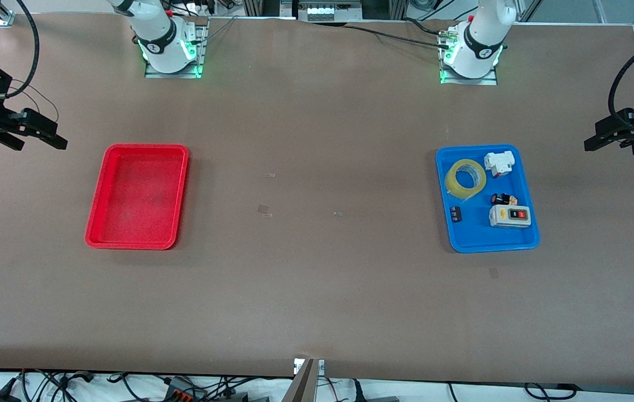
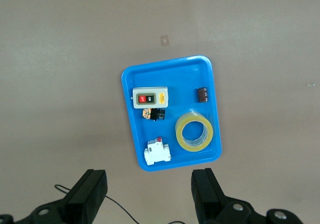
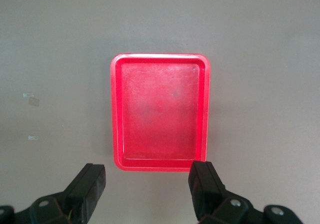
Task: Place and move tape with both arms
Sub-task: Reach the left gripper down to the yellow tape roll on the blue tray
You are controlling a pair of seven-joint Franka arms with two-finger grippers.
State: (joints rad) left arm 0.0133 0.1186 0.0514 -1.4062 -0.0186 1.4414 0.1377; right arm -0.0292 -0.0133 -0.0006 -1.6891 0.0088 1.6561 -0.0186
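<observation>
front view, my inventory, largest first. table (image 1: 317, 268): brown, bare at centre. red tray (image 1: 138, 195): empty, toward the right arm's end. blue tray (image 1: 487, 198): toward the left arm's end. right gripper (image 1: 38, 134): jaws wide, holding nothing, over the table at the red tray's 10 o'clock. left gripper (image 1: 610, 137): jaws wide, empty, at the blue tray's 2 o'clock. tape (image 1: 465, 178): flat in the blue tray, at 11 o'clock from the switch box (image 1: 510, 216), beside the white breaker (image 1: 499, 163). risk i judge: a finger descending on the tape could clip the breaker or the tray wall.
</observation>
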